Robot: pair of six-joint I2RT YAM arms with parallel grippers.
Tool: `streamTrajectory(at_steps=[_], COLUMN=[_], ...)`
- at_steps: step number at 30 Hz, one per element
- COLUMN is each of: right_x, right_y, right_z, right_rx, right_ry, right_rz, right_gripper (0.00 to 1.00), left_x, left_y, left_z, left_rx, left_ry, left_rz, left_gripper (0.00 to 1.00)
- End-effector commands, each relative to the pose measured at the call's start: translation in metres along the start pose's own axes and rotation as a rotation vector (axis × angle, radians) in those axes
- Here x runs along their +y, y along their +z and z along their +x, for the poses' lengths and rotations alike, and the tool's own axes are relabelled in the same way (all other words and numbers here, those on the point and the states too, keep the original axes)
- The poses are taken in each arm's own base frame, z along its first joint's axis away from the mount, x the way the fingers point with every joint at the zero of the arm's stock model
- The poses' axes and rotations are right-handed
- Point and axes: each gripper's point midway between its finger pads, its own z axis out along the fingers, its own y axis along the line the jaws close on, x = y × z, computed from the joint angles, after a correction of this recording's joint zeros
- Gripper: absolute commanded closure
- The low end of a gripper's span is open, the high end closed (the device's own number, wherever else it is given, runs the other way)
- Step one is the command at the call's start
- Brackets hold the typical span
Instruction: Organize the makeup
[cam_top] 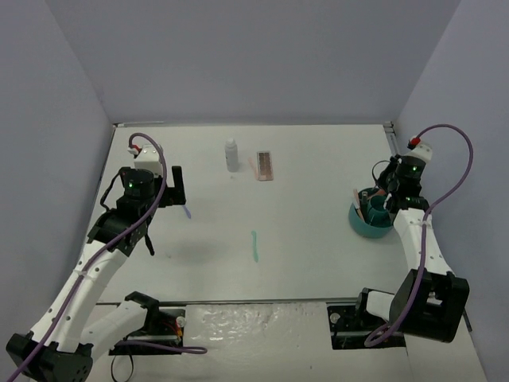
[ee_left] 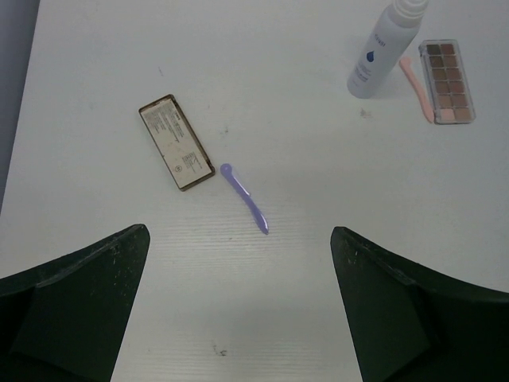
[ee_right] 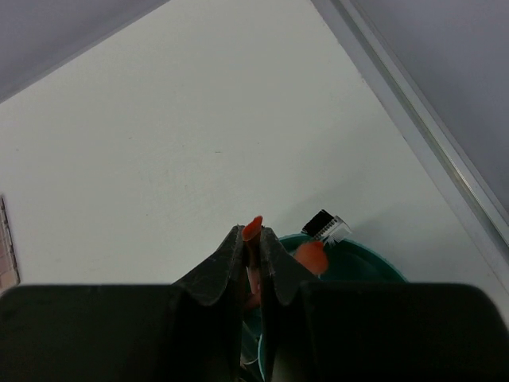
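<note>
My left gripper (ee_left: 238,239) hangs open over the table with nothing between its fingers. Just ahead of it lie a purple stick (ee_left: 244,197) and a closed brown palette (ee_left: 176,142). Farther off stand a whitish bottle (ee_left: 382,49), an open palette (ee_left: 447,70) and a pink stick (ee_left: 417,87) between them. A teal stick (cam_top: 254,247) lies alone mid-table. My right gripper (ee_right: 253,236) is shut on an orange-pink stick (ee_right: 253,227), held just above the far rim of the round teal tub (ee_right: 362,256).
The tub (cam_top: 372,218) at the right holds a black-and-white brush (ee_right: 326,225) and another orange-tipped piece (ee_right: 312,256). A metal rail (ee_right: 413,135) runs along the right table edge. Grey walls close in the back and sides.
</note>
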Motion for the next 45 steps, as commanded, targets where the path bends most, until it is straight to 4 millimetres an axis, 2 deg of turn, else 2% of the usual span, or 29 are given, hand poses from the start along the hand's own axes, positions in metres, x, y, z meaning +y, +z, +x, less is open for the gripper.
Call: streamTrajectory(at_steps=[1,7,12,13,16,19,29,30,32,36,39,45], right_x=[0.003,0.002,0.001,0.002,0.004,0.005,0.017,0.021,0.027,0.042,0.053,0.089], right_y=[0.01,0.025,0.029,0.028,0.023,0.016,-0.018,-0.024,-0.033,-0.054,-0.07,-0.099], right_z=[-0.02,0.009,0.018,0.02,0.018,0.01,-0.032,-0.038,-0.052,-0.071,-0.081,-0.08], right_rx=[-0.094,-0.051,-0.039,-0.037,-0.046,-0.064,-0.153,-0.166,-0.193,-0.226,-0.246,-0.264], right_ry=[0.02,0.024,0.03,0.033,0.04,0.041,0.038,0.036,0.036,0.027,0.013,-0.044], right_rz=[-0.019,-0.04,-0.044,-0.051,-0.061,-0.066,-0.099,-0.115,-0.141,-0.206,-0.256,-0.358], right_gripper=[1.0,1.0,1.0,0.97,0.79,0.58,0.41,0.39,0.27,0.1,0.02,0.0], left_x=[0.009,0.009,0.01,0.01,0.011,0.01,0.012,0.012,0.014,0.017,0.014,0.006], left_y=[-0.006,-0.005,-0.004,-0.003,-0.002,-0.001,0.004,0.005,0.008,0.024,0.039,0.082], left_z=[-0.021,-0.017,-0.017,-0.016,-0.016,-0.016,-0.009,-0.006,-0.003,0.018,0.035,0.073], left_rx=[-0.068,-0.061,-0.059,-0.057,-0.055,-0.054,-0.029,-0.019,0.002,0.115,0.196,0.353], left_ry=[0.004,0.005,0.007,0.008,0.009,0.008,-0.012,-0.029,-0.055,-0.145,-0.22,-0.351], left_rz=[-0.044,-0.043,-0.051,-0.052,-0.055,-0.055,-0.07,-0.075,-0.094,-0.157,-0.181,-0.239], left_gripper=[0.03,0.03,0.03,0.03,0.03,0.03,0.03,0.03,0.03,0.03,0.03,0.03])
